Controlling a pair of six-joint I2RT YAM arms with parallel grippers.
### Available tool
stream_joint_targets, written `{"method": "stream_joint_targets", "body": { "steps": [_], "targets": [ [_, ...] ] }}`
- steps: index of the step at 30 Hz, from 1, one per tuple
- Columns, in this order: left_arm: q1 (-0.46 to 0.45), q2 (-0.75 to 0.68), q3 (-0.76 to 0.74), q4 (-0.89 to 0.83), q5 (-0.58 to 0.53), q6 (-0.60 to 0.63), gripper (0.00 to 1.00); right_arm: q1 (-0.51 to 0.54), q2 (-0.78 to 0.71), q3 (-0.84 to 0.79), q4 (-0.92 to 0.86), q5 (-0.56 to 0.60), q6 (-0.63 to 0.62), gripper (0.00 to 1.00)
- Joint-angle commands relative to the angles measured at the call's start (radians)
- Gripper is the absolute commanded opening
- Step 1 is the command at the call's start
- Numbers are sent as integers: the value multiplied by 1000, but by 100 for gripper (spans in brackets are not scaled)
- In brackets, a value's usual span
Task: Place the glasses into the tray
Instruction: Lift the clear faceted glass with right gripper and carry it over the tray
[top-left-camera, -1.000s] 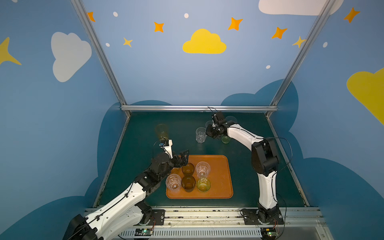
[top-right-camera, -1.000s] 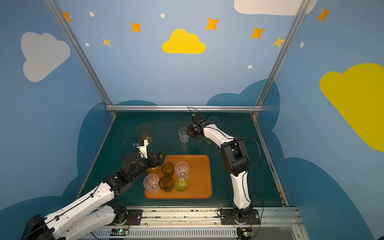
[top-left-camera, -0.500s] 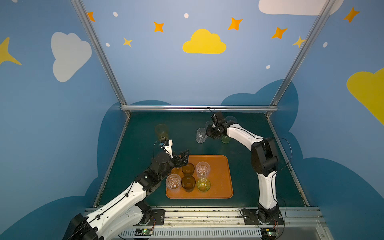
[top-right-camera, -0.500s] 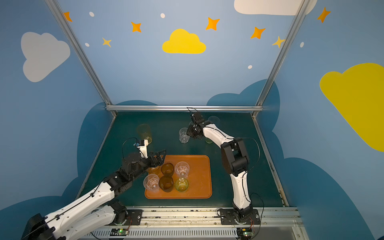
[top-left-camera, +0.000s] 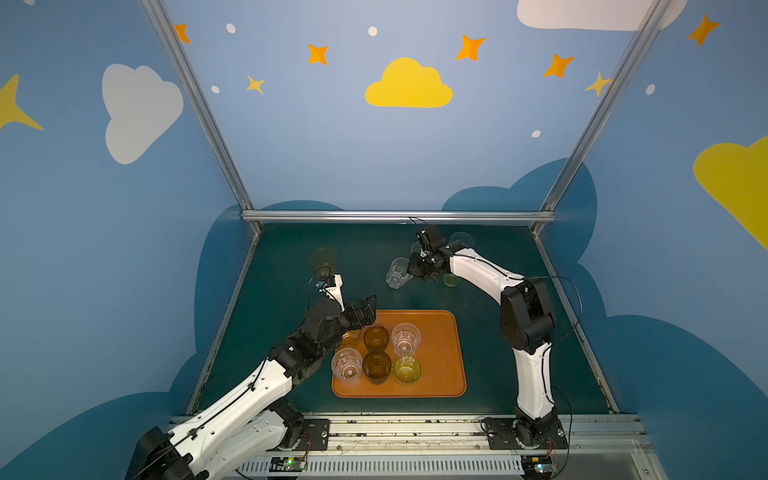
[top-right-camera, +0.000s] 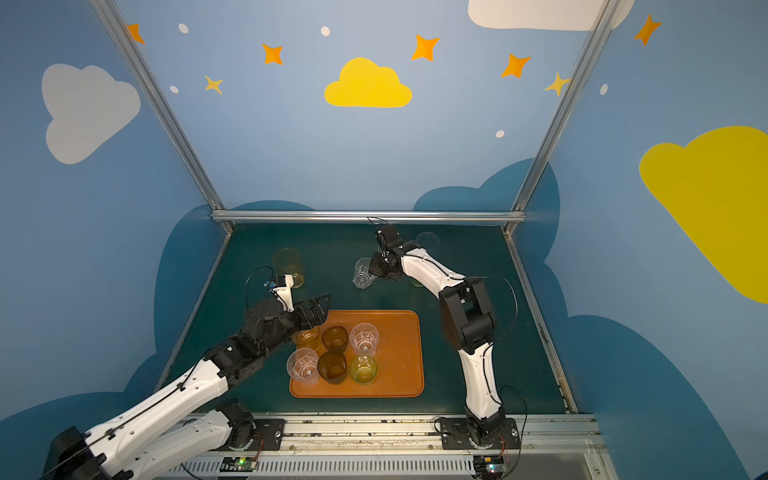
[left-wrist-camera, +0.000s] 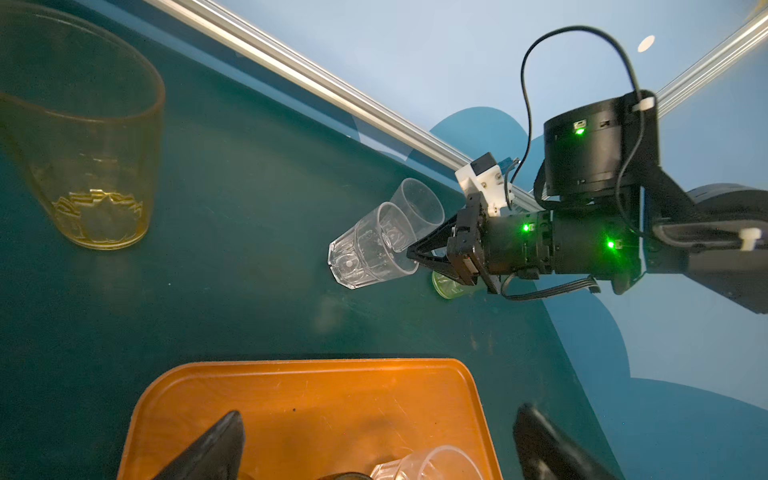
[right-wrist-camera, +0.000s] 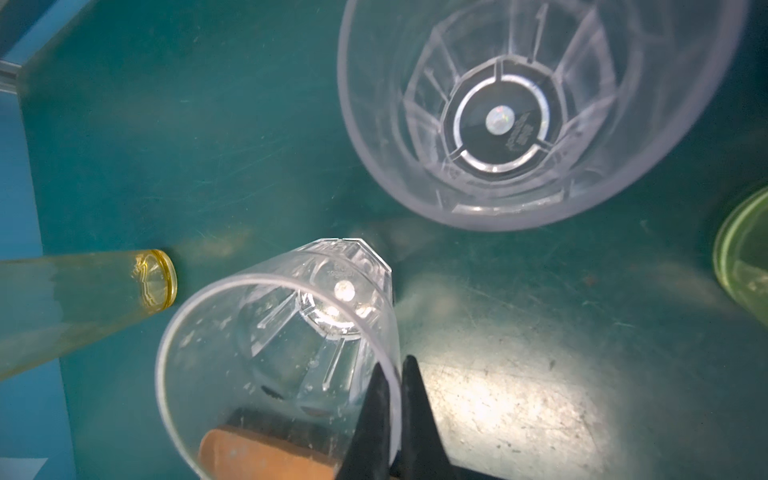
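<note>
Right wrist view: the right jaws are pressed together on the wall of a short clear glass (right-wrist-camera: 274, 353), with one jaw inside the rim and one outside. It cannot be determined whether the base of this glass rests on the bench (right-wrist-camera: 166, 124). Just beyond the right jaws stands a second clear glass (right-wrist-camera: 540, 108), apart from the pinched one. A green glass (right-wrist-camera: 744, 257) stands to one side of the right jaws. A tall yellow glass (right-wrist-camera: 83, 299) stands on the opposite side, farther off.

In a top view, the pinched glass is outside the tray (top-left-camera: 440, 353), which lies well apart from the right jaws, on the side toward the arm bases.

The left jaws are spread wide and hold nothing. They hang over a far corner of the tray. Beneath and just beside the left jaws, the tray carries six glasses (top-left-camera: 376, 368), all upright: two clear, two dark brown, one yellow-green, and one amber that is partly hidden by the left arm.
</note>
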Motion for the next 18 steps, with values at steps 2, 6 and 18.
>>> {"method": "stream_joint_targets", "body": {
  "steps": [2, 6, 18],
  "targets": [
    [5, 20, 53, -73, -6, -25, 100, 13, -130, -38, 12, 12, -25, 0],
    [4, 16, 64, -94, -16, -59, 100, 20, -210, -102, 35, 24, -39, 0],
    [6, 48, 131, -210, -22, -137, 100, 35, -408, -275, 47, 49, -80, 0]
  ]
}}
